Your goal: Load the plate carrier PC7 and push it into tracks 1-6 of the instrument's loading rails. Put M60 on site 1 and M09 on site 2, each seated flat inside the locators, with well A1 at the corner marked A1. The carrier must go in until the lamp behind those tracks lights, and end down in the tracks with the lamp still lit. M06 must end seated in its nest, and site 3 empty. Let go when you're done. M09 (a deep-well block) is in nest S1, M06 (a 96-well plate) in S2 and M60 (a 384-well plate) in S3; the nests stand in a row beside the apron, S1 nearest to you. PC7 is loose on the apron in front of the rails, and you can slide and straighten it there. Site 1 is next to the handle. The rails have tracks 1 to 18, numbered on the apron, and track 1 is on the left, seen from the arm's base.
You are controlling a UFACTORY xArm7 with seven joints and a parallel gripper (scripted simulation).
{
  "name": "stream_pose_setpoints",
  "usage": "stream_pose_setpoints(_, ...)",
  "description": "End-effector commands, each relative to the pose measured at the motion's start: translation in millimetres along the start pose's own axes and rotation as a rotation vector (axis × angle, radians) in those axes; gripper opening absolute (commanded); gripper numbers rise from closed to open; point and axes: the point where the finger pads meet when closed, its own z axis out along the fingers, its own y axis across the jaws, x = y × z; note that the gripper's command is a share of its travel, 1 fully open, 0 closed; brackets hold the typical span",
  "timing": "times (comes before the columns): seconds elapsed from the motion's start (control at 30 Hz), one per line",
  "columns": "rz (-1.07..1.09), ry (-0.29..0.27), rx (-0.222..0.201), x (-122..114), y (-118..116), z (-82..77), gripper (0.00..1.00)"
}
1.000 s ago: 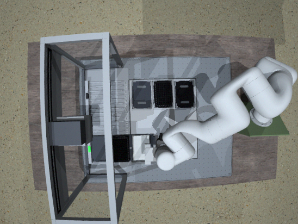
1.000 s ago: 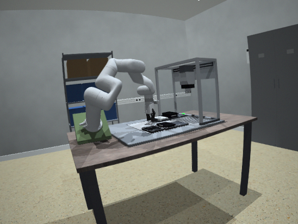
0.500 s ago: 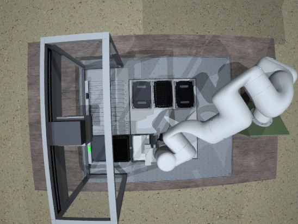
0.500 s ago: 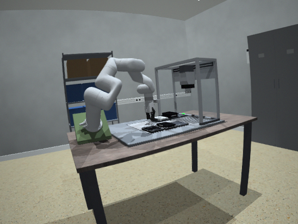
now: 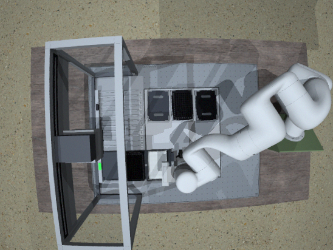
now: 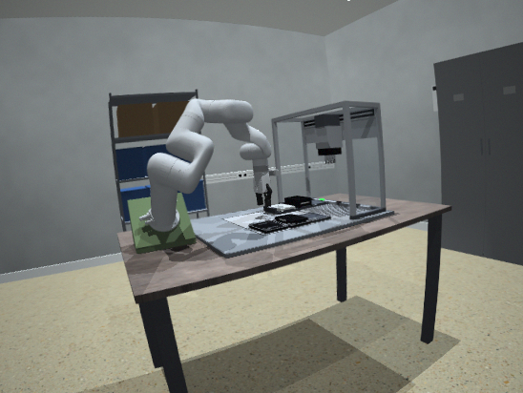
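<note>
Top view first: the white seven-joint arm (image 5: 252, 136) reaches from its green base plate (image 5: 313, 145) across the grey perforated deck (image 5: 240, 182) on the brown wooden surface (image 5: 279, 51), and its dark tool (image 5: 175, 155) hangs over the handle end of the pale plate carrier PC7 (image 5: 155, 158). The tool's fingers stand wide apart with nothing between them. PC7 lies along the lowest tracks of the ribbed loading rails (image 5: 109, 121), its far end in under the grey open-frame instrument (image 5: 120, 91). A green lamp (image 5: 99, 166) glows just behind those tracks.

On the carrier, a black block with a fine grid of wells (image 5: 135, 165) sits on the middle site, right beside the frame's front post. The site next to the handle shows as a white patch, partly hidden by the wrist, so whether a plate lies there I cannot tell. The innermost site is a dark grey square under the frame.

Up in the row of three black nests, the middle one carries a dark well plate (image 5: 182, 105); the nest to its left (image 5: 158, 105) and the nest to its right (image 5: 206, 105) each show only two small grey bars.

Exterior view: the tool (image 6: 263, 196) points straight down, just above the carrier's near end, while a blue-binned shelf rack (image 6: 113, 143) stands behind the arm.
</note>
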Motion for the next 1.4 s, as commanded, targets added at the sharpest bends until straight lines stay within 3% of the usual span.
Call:
stream_pose_setpoints(0.0,0.0,0.005,0.004,1.5,-1.3,-10.4,0.82)
stream_pose_setpoints(1.37,0.0,0.005,0.004,1.2,-1.2,-72.1,0.82)
